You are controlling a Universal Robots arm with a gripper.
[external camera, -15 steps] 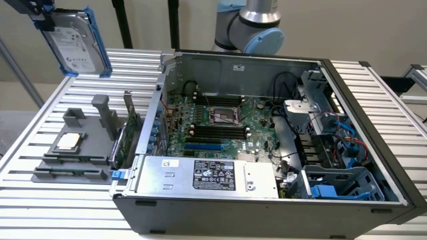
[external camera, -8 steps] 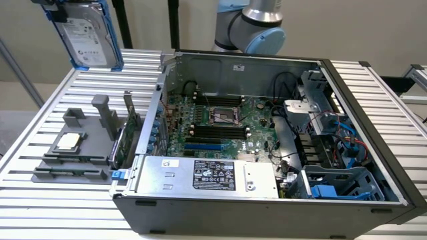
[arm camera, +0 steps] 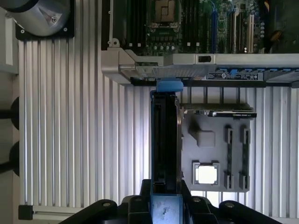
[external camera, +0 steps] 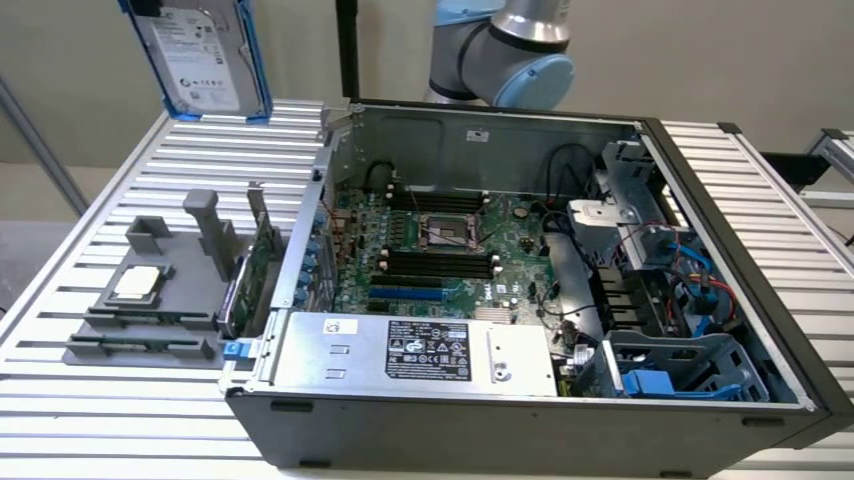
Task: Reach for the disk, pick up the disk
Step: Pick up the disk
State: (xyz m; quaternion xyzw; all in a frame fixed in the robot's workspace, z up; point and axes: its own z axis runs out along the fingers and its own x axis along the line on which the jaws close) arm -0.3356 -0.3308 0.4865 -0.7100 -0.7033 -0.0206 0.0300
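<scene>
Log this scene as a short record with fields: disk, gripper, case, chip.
disk: held on end in the air, at the exterior view's upper left
gripper: jaws shut on the disk
computer case: open, lying on the slatted table, motherboard exposed
chip: resting on the grey fixture beside the case

My gripper (arm camera: 166, 198) clamps the disk (arm camera: 164, 140) edge-on, fingers (arm camera: 133, 205) flanking its blue-railed end, over the ribbed metal surface (arm camera: 70, 116). Below lie a grey holder (arm camera: 205, 140) carrying a square chip (arm camera: 206, 174), and the open computer case (arm camera: 187, 28).
</scene>
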